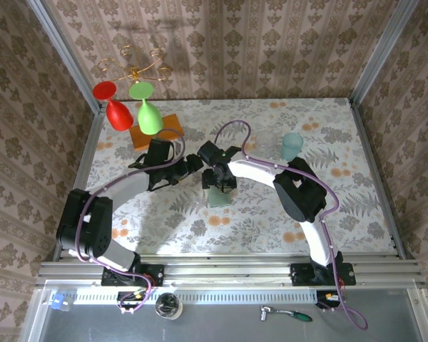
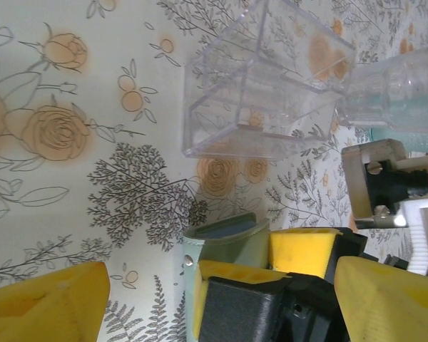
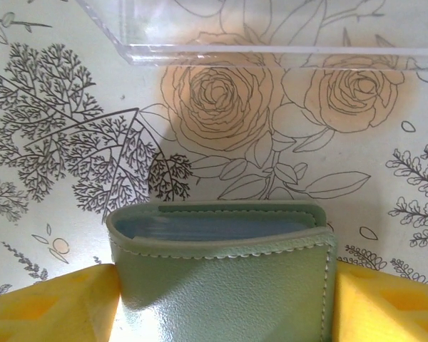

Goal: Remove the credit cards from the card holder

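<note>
In the middle of the table [image 1: 342, 214]: both arms met there, with the wallet [image 3: 221, 303] under their tips and a clear box [image 2: 264, 92] just beyond it.
Right gripper [image 3: 225, 278]: its two yellow fingers stood wide apart, one against each short end of the wallet. It looked like a grip across the wallet's length, with the wallet seemingly on edge on the cloth.
Left gripper [image 2: 221, 274]: jaws wide open and holding nothing. The wallet and the right arm's fingers sat in the gap between them.
Wallet: folded. Its long axis ran from one right finger to the other, and its open edge faced away from the right wrist, toward the clear box.
Cards [image 3: 214, 229]: still inside. Only a thin blue strip showed in the mouth, and how many there were could not be told.
Deciding relation: the mouth pointed away from the holding arm, so the free left arm was the one placed to pull. Its fingers lay beside the wallet rather than at the mouth. It would probably need to come round to the box side and pinch the card edge across its thin face.
</note>
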### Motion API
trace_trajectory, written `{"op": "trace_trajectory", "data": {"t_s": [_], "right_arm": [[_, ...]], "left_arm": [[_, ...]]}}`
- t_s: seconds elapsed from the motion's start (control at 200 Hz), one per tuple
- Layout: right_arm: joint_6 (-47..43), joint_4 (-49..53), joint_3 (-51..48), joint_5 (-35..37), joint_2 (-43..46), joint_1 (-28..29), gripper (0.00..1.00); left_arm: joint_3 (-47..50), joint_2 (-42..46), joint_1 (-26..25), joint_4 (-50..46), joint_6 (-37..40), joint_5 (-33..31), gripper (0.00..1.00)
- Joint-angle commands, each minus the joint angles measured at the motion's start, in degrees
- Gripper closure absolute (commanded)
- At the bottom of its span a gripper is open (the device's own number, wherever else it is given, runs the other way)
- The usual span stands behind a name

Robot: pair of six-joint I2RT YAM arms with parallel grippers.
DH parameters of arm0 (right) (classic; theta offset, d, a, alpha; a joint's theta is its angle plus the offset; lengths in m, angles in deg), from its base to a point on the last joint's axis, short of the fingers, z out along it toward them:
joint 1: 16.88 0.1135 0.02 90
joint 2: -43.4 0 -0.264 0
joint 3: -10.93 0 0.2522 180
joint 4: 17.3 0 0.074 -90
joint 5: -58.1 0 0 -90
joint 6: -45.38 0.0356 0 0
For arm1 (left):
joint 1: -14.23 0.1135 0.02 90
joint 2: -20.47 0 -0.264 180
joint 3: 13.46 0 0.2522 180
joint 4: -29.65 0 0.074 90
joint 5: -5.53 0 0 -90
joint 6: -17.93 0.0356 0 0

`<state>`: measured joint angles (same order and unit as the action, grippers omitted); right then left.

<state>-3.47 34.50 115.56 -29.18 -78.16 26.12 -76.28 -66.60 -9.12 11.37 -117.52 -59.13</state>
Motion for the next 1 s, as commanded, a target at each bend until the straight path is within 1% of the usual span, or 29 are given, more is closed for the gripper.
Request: {"op": "trace_trajectory", "data": {"t_s": [0.0, 0.265, 0.375, 0.455, 0.595, 0.62, 0.71, 0.855, 0.99], "right_arm": [[1.8, 3.2, -1.5, 1.1, 2.2, -0.1, 0.27], [2.3, 3.3, -2.6, 1.2, 3.5, -0.1, 0.27], [2.9, 3.4, -2.7, 0.9, 4.1, -0.2, 0.24], [3.2, 2.6, -3.6, 0.6, 5.5, -0.2, 0.22], [3.2, 2.1, -5.1, 0.6, 8.5, -0.5, 0.22], [3.1, 2.3, -5.3, 0.6, 9.0, -0.5, 0.22], [2.8, 2.2, -6.4, 0.3, 10.7, -0.9, 0.23], [2.2, 1.9, -8.8, -1.3, 13.2, -1.7, 0.24], [1.8, 1.6, -11.2, -3.0, 14.9, -2.7, 0.27]], "left_arm": [[-0.9, -0.6, -0.7, 0.2, -0.6, -0.9, 0.17], [-0.4, -0.5, -1.5, 0.7, -1.3, -1.3, 0.17], [-0.4, -0.4, -1.7, 1.0, -1.3, -1.2, 0.17], [-0.3, -0.5, -2.0, 1.6, -1.6, -1.0, 0.17], [0.3, -0.3, -2.4, 2.5, -2.8, -1.0, 0.18], [0.3, -0.2, -4.1, 2.4, -2.9, -1.3, 0.19], [0.3, 0.0, -5.5, 2.1, -3.6, -1.8, 0.19], [1.6, -0.4, -7.3, 4.1, -5.9, -1.5, 0.24], [3.8, -0.8, -9.3, 7.0, -8.9, -2.1, 0.32]]}}
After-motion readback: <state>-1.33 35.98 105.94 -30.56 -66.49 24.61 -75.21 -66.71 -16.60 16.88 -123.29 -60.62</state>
